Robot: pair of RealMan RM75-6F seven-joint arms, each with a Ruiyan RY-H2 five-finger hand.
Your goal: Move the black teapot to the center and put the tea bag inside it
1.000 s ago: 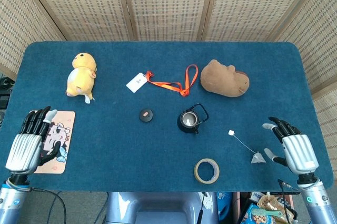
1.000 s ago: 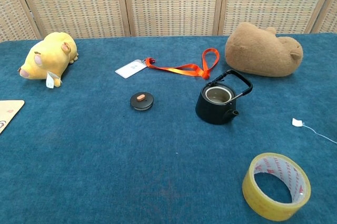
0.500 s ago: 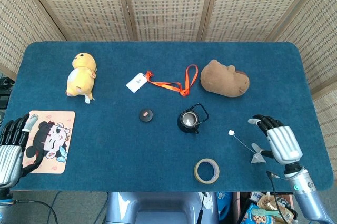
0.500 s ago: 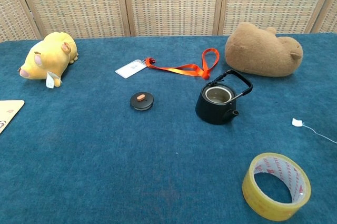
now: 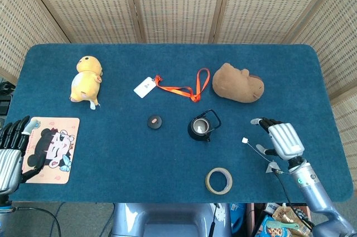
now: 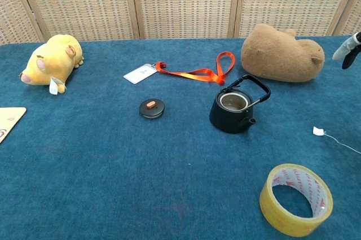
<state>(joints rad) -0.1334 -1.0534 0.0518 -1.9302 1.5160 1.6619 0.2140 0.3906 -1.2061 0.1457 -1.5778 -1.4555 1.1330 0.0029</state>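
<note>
The right hand (image 5: 280, 141) has moved inward well above the worktop (image 5: 167, 159) over the last second, from the near right edge to a spot over the string of the tea bag (image 5: 274, 167); its dark fingertips now also show at the right edge of the chest view. The left hand (image 5: 11, 153) has drawn back toward the near left corner, beside the cartoon mat (image 5: 50, 149), and only part of it shows. Nothing else has shifted. The teapot (image 5: 201, 126) stands lidless and upright just right of the middle, its lid (image 5: 155, 121) lying apart to the left, so the opening is free for the bag. The bag's pouch lies just below the right hand and its paper tag (image 5: 244, 140) just to the hand's left, toward the pot. The right hand's fingers are spread and hold nothing; they do not touch the string. The left hand's fingers look loosely extended and empty. My reading is that the right hand is lining up to pick the bag, with the pot not yet handled.
</note>
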